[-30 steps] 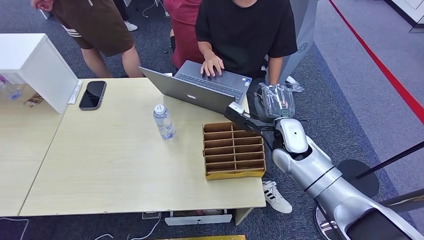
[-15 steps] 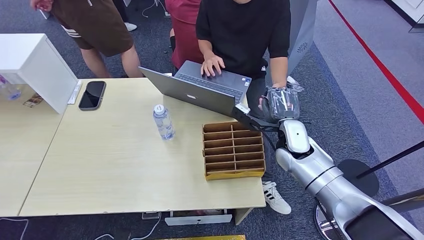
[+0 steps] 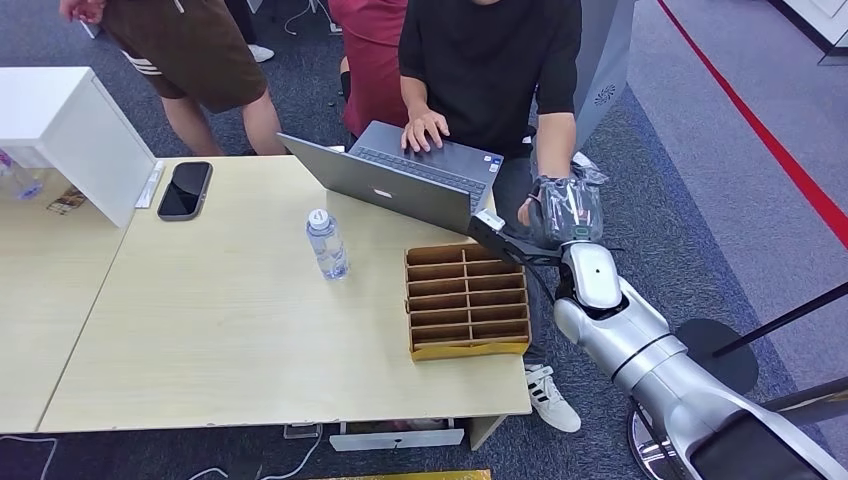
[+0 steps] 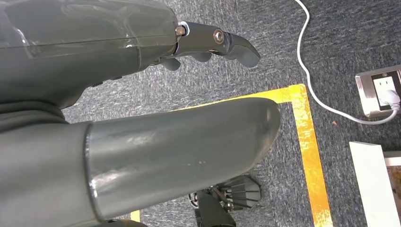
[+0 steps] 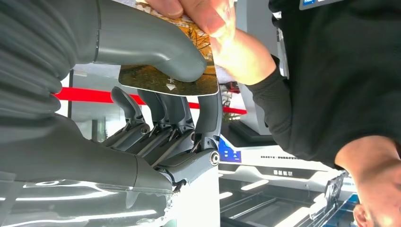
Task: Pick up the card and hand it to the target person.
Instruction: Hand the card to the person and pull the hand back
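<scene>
The card (image 5: 189, 71), dark with an orange picture, is pinched between the thumb (image 5: 156, 47) and fingers of my right hand (image 5: 142, 118). A person's fingers (image 5: 213, 19) grip the card's far edge at the same time. In the head view my right hand (image 3: 565, 208) is raised past the table's right end, beside the seated person in a black shirt (image 3: 490, 60), whose hand (image 3: 525, 212) meets it. My left hand (image 4: 213, 42) hangs over the carpet and holds nothing, its fingers loosely apart.
On the table (image 3: 220, 330) stand a cardboard divider tray (image 3: 467, 300), a water bottle (image 3: 327, 243), an open laptop (image 3: 390, 180), a phone (image 3: 186, 189) and a white box (image 3: 70, 130). Two more people (image 3: 190, 50) stand behind. Yellow floor tape (image 4: 312, 142) and a socket (image 4: 380, 90) lie below.
My right hand has moved a little farther right and away from the table. The person's arm has come down and their hand has reached the card.
</scene>
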